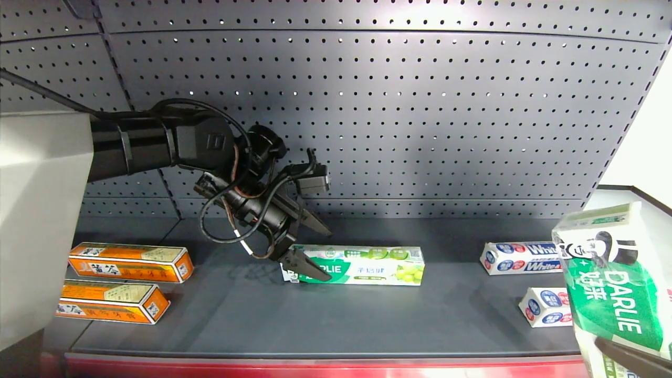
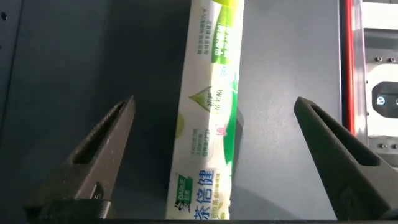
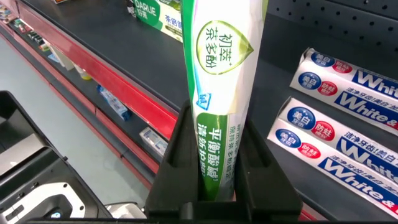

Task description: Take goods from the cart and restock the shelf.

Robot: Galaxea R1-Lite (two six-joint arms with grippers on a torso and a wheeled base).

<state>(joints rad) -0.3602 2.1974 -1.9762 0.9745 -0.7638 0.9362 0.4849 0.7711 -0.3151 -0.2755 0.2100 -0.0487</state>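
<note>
Left claw (image 1: 323, 256), jaws apart, straddles the green-and-white cardboard toothpaste box (image 1: 367, 265) mid dark grey shelf (image 1: 315, 320): about to close on it. Right claw (image 3: 222, 177), clamped on a matching carton (image 1: 614, 294), likely shelves next.

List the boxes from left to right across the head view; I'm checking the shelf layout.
orange boxes → lying green box → blue-and-white boxes → held green box in the right gripper

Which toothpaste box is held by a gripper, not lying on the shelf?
The green box at the right, clamped in the right gripper; the others lie flat on the shelf.
</note>
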